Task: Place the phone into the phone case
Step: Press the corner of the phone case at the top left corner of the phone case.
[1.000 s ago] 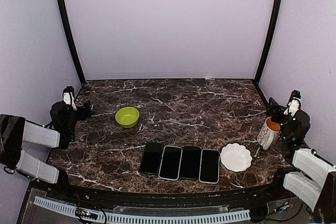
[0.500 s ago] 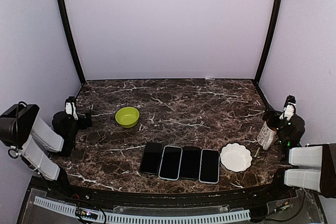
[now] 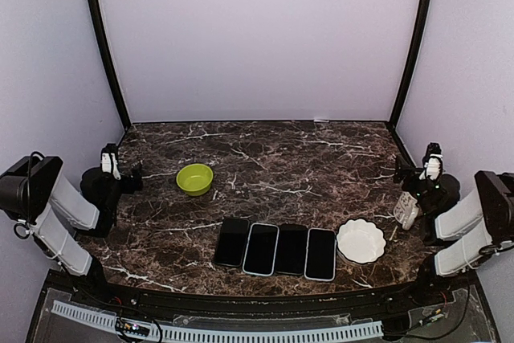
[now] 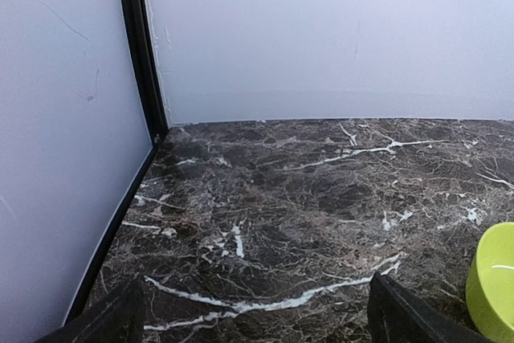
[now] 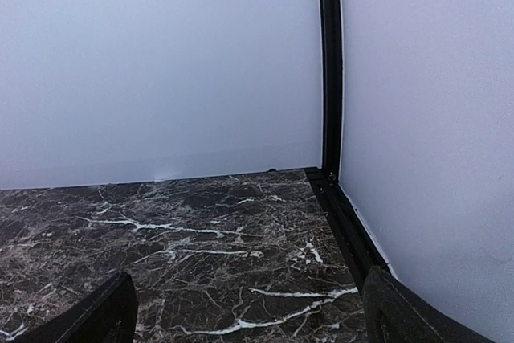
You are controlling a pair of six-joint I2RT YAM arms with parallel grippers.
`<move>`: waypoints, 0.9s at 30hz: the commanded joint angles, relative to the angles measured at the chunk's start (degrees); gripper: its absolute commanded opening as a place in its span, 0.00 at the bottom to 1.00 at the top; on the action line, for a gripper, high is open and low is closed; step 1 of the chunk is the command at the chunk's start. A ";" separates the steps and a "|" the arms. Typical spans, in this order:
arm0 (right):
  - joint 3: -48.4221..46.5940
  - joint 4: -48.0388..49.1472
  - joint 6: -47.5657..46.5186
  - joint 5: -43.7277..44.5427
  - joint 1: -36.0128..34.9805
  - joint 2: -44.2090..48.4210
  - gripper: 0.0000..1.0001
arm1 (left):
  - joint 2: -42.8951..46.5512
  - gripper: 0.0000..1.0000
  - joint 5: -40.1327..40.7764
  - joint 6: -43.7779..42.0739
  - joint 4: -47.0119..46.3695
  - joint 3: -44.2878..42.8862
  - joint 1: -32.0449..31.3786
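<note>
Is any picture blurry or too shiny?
Top view: soft, even light and no glare on the row of phones. Left wrist view: the green bowl is cut off at the edge and looks slightly soft. Right wrist view: the marble table is sharp and evenly lit.

1. The worktop looks like dark polished stone, smooth and veined white.
2. The row of phones shows glossy black faces.
3. The green bowl looks like smooth plastic.
4. The white dish looks glazed.
5. The walls are matt.
</note>
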State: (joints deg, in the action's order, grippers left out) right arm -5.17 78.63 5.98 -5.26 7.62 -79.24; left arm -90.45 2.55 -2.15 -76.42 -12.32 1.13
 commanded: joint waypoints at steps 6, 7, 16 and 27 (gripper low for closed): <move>-4.86 1.34 -0.73 -4.08 0.29 -8.80 0.99 | 0.37 0.99 -3.22 -1.15 1.87 -2.29 0.29; -5.34 0.21 -0.67 -3.69 0.29 -8.90 0.98 | 0.37 0.99 -3.94 -1.35 2.63 -2.46 0.33; -6.72 -1.45 0.22 -1.40 0.03 -9.37 0.99 | 0.28 0.99 -6.42 -2.15 4.35 -3.49 0.37; -6.85 -2.25 0.80 3.66 -1.02 -9.16 0.99 | 0.28 0.99 -6.44 -2.15 4.40 -3.50 0.36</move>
